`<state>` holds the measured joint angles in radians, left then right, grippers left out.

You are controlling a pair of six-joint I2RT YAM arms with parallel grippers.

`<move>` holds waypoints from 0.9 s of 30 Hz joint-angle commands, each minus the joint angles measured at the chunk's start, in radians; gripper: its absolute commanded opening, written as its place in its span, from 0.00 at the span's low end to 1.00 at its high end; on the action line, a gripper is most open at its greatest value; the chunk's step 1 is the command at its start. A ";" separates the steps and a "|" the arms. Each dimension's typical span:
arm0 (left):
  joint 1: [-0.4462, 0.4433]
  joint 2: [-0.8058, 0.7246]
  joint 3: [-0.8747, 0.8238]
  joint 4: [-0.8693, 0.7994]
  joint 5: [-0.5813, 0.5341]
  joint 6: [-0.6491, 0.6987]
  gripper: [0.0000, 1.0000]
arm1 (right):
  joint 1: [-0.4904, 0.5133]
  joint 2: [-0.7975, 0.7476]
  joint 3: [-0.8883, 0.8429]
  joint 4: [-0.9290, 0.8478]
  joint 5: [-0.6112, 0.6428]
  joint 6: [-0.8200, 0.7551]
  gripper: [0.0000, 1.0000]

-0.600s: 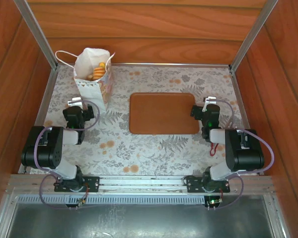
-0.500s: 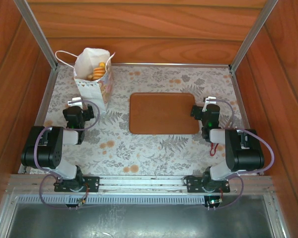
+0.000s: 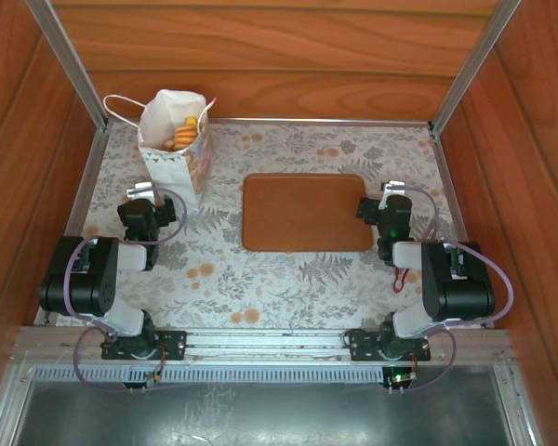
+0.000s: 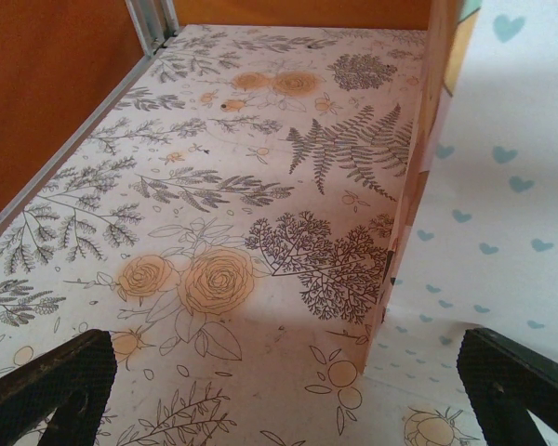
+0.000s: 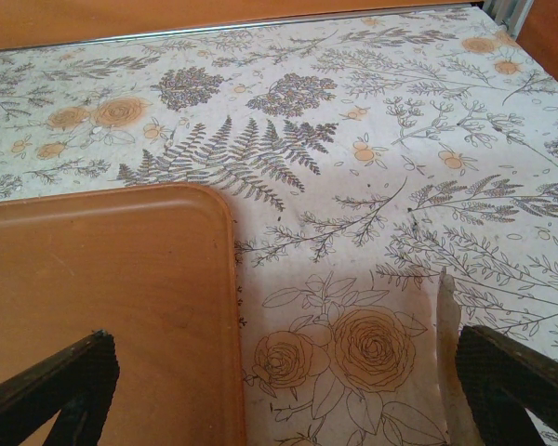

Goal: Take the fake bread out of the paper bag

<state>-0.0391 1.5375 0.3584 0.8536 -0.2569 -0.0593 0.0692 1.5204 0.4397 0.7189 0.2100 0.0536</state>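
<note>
The white paper bag (image 3: 175,149) stands upright at the back left of the table, its mouth open. Golden fake bread (image 3: 183,132) shows inside it. My left gripper (image 3: 144,197) rests just in front of the bag, open and empty. In the left wrist view the bag's corner and heart-printed side (image 4: 484,177) rise at the right, close to the open left gripper (image 4: 288,390). My right gripper (image 3: 389,197) sits open and empty by the right edge of the brown tray (image 3: 305,212). The right wrist view has the open right gripper (image 5: 279,390) straddling the tray's rim (image 5: 225,269).
The table carries a floral printed cloth (image 3: 260,279). Wooden walls and metal rails (image 3: 82,177) close in the back and both sides. The bag's cord handle (image 3: 119,100) loops toward the back left corner. A pale strip (image 5: 446,344) lies on the cloth near the right finger.
</note>
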 commanded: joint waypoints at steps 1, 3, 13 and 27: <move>0.008 0.015 0.018 0.029 -0.004 0.007 1.00 | -0.009 0.008 0.015 0.027 0.020 -0.014 1.00; 0.009 0.015 0.018 0.029 -0.004 0.007 1.00 | -0.010 0.008 0.014 0.027 0.020 -0.015 1.00; 0.007 0.016 0.019 0.029 -0.003 0.007 1.00 | -0.009 0.012 0.019 0.023 0.019 -0.014 1.00; 0.011 -0.252 -0.095 -0.040 -0.158 -0.098 1.00 | -0.007 -0.170 0.065 -0.254 -0.055 -0.004 1.00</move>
<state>-0.0387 1.3773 0.2958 0.8467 -0.3103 -0.0811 0.0696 1.4296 0.4377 0.6399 0.1658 0.0284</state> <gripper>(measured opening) 0.999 0.997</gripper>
